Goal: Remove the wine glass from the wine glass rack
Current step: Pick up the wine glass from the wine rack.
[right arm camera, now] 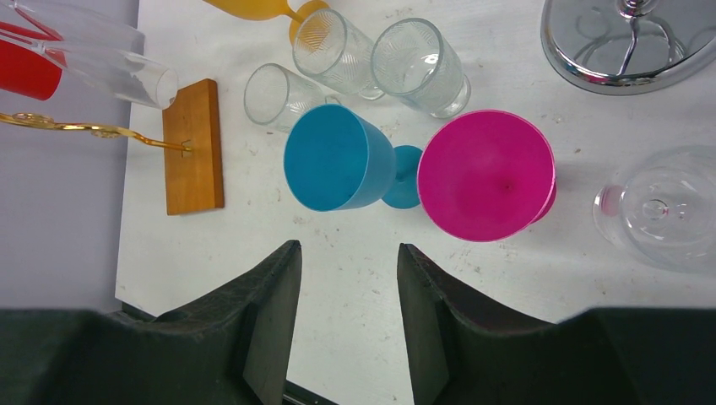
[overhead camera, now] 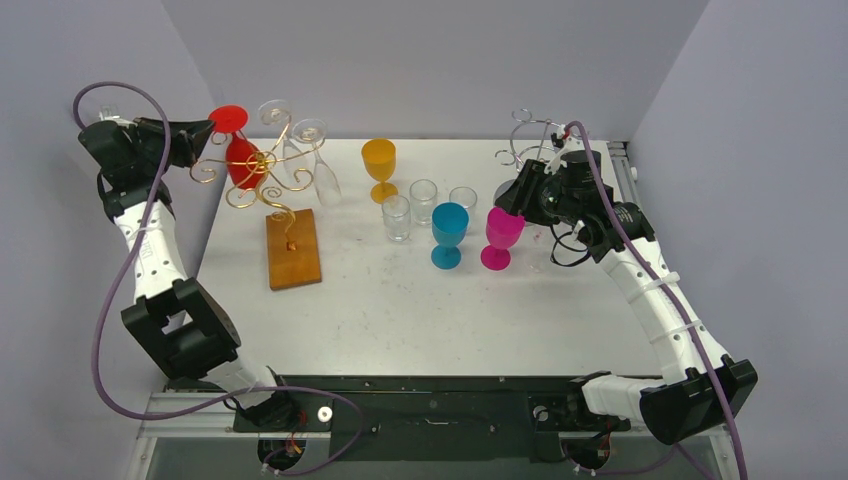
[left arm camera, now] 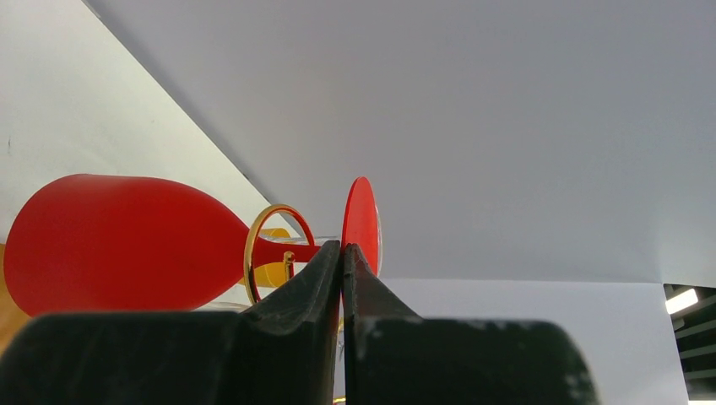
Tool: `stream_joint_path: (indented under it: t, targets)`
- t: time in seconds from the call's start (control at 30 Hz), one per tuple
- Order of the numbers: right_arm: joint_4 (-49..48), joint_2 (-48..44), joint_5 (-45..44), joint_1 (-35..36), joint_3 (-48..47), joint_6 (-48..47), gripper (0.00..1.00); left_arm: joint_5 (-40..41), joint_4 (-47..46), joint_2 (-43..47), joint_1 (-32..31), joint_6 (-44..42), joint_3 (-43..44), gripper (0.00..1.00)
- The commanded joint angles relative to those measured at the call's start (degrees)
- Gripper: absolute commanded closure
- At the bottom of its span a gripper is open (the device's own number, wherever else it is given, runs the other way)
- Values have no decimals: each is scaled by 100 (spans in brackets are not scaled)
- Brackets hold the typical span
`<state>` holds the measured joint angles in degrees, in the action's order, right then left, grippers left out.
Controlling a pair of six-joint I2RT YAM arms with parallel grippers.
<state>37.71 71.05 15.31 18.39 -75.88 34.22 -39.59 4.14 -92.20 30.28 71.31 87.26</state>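
Note:
A red wine glass (overhead camera: 243, 163) hangs upside down on the gold wire rack (overhead camera: 268, 185), its round foot (overhead camera: 228, 118) uppermost. My left gripper (overhead camera: 211, 127) is at that foot. In the left wrist view the gripper (left arm camera: 342, 246) is shut, with the thin edge of the red foot (left arm camera: 361, 218) pinched at its tips. The stem passes through a gold ring (left arm camera: 268, 221) to the red bowl (left arm camera: 110, 245). Two clear wine glasses (overhead camera: 322, 172) also hang on the rack. My right gripper (overhead camera: 512, 200) (right arm camera: 348, 253) is open and empty above the table, near a pink glass (right arm camera: 485, 173).
The rack's wooden base (overhead camera: 293, 248) stands left of centre. An orange goblet (overhead camera: 379, 165), three clear tumblers (overhead camera: 424, 198), a blue goblet (overhead camera: 449, 232) and the pink glass (overhead camera: 500, 235) stand mid-table. A chrome rack (overhead camera: 530, 135) is at the back right. A clear glass (right arm camera: 663, 207) stands by it.

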Motion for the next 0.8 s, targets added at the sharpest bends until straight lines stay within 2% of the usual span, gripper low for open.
stream_joint_path:
  t: [0.0, 0.77]
  targets:
    - [-234, -69, -125, -29, 52, 0, 58, -272, -158, 396, 178, -61, -94, 100]
    - [-219, 30, -125, -3, 143, -22, 59, -448, -816, 998, 465, 59, -1051, 100]
